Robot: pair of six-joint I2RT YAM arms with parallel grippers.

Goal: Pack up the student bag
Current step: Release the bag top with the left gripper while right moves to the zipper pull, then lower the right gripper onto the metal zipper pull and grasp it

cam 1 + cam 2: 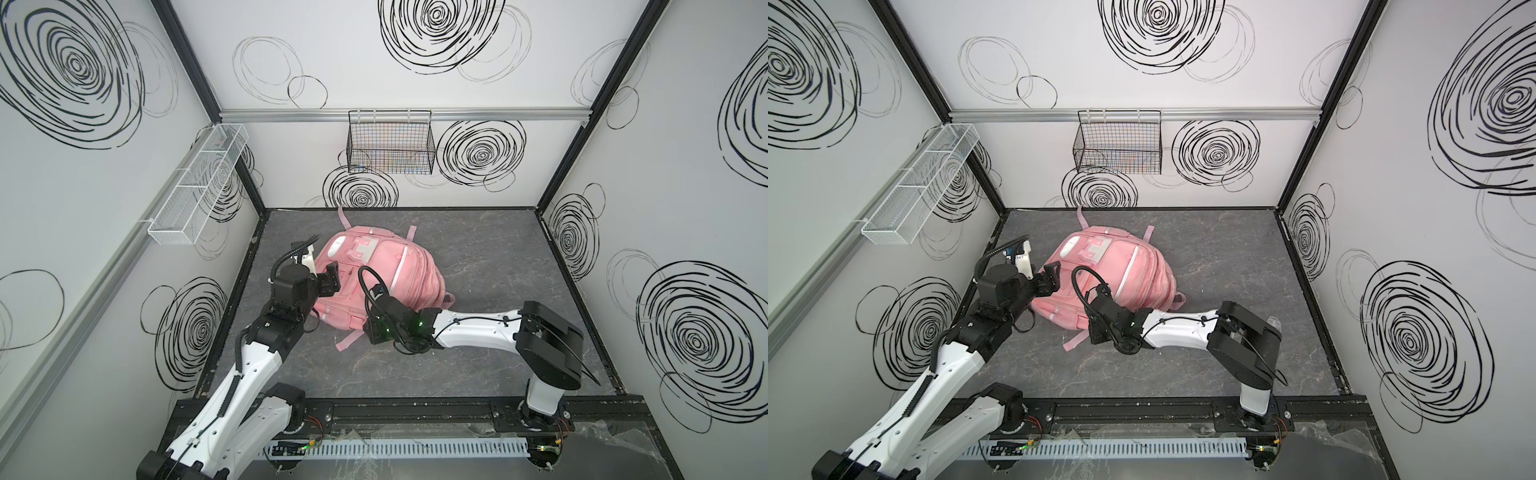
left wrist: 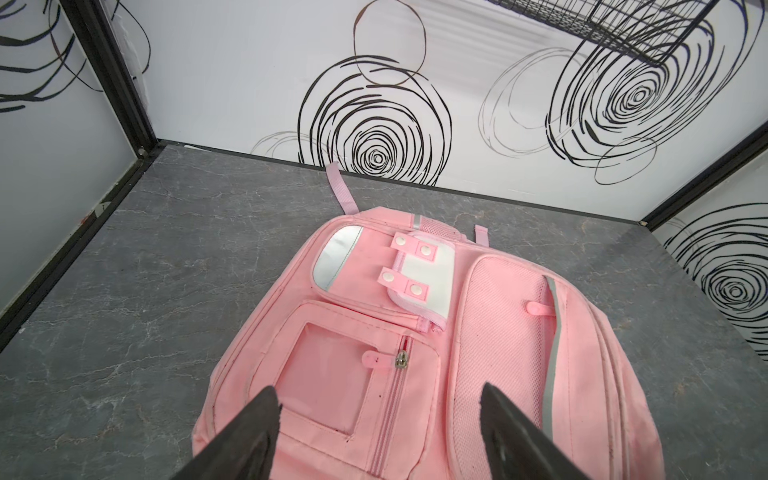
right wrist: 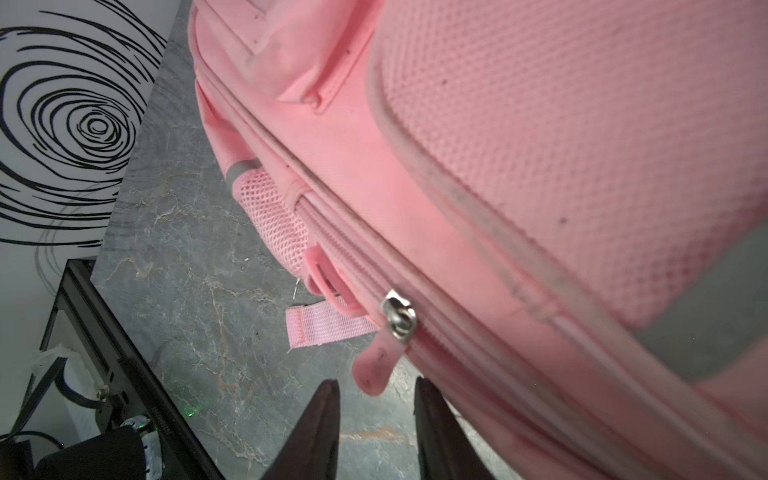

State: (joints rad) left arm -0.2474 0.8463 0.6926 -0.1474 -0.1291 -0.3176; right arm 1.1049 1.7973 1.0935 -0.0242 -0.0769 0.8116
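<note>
Pink student bag (image 1: 376, 270) lies front-up on the grey tabletop (image 1: 478, 365), left of centre, towards the back wall. Over its windowed front pocket (image 2: 328, 374) hovers the left claw (image 2: 378, 386): released, jaws wide apart, nothing held. At the bag's near side edge, low by the tabletop, sits the right claw (image 3: 375, 381), jaws narrowly parted. A pink zipper pull (image 3: 376, 365) hangs from the metal slider (image 3: 400, 318), its tip right at the gap between the jaws, not pinched.
</note>
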